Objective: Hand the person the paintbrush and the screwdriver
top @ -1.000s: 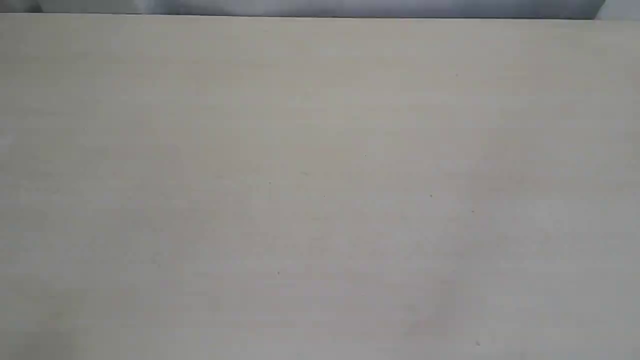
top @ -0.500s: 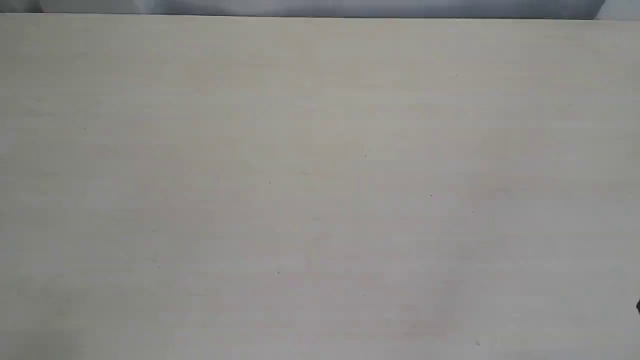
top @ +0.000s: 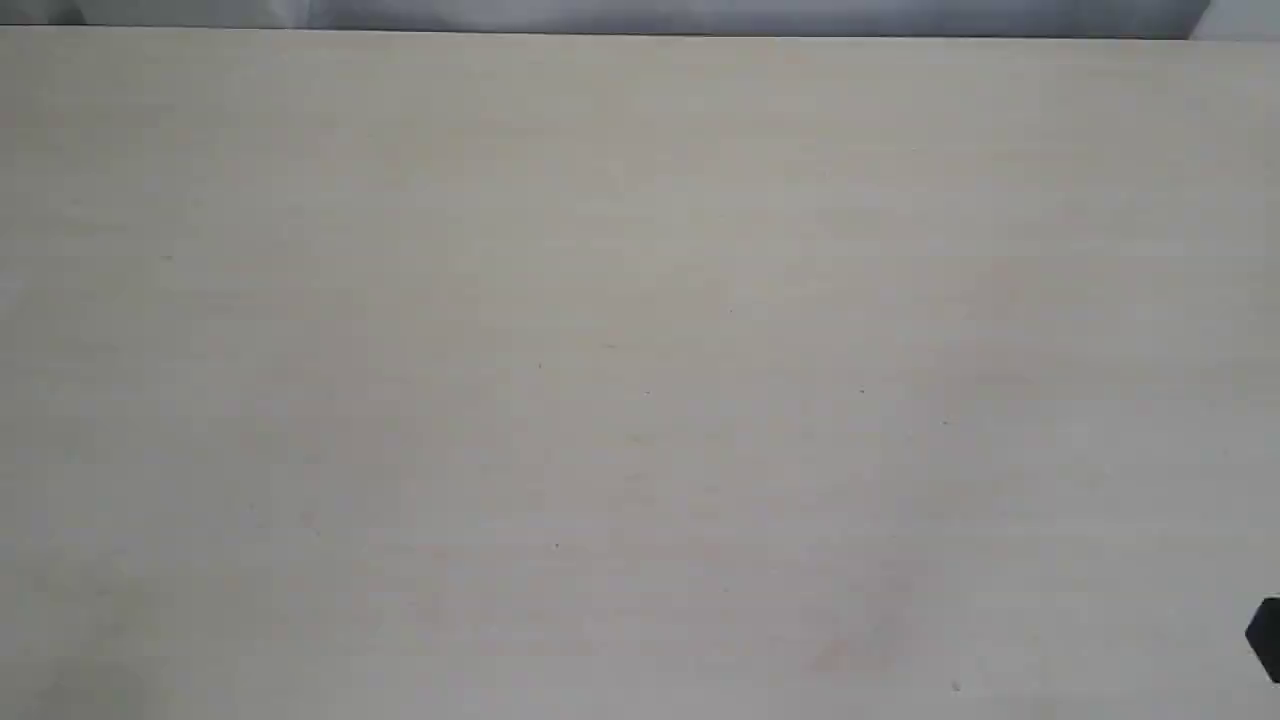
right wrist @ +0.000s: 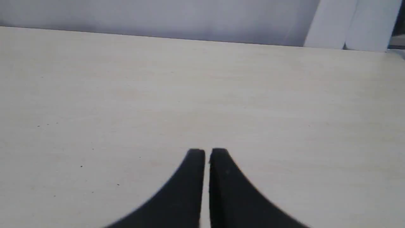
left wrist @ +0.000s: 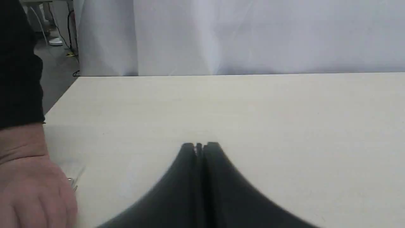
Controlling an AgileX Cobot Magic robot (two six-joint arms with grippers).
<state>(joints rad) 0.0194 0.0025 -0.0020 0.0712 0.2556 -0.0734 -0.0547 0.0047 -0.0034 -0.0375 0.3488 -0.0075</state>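
Observation:
Neither the paintbrush nor the screwdriver shows in any view. In the left wrist view the person's hand [left wrist: 31,190] rests on the table beside my left gripper [left wrist: 200,145], under a dark sleeve [left wrist: 19,69]. A small metallic glint [left wrist: 72,183] lies at the hand's edge; I cannot tell what it is. The left gripper is shut with nothing between its fingers. My right gripper [right wrist: 207,151] hovers over bare table, fingers together with only a hairline slit, holding nothing. A dark piece of the right arm [top: 1266,640] pokes in at the exterior view's lower right edge.
The pale wooden table [top: 640,300] fills the exterior view. A white curtain [left wrist: 253,34] hangs behind its far edge. Grey floor with cables [left wrist: 60,60] lies past the table's corner near the person.
A dark piece of the right arm has come further into the exterior view at the lower right edge. One second ago it was absent.

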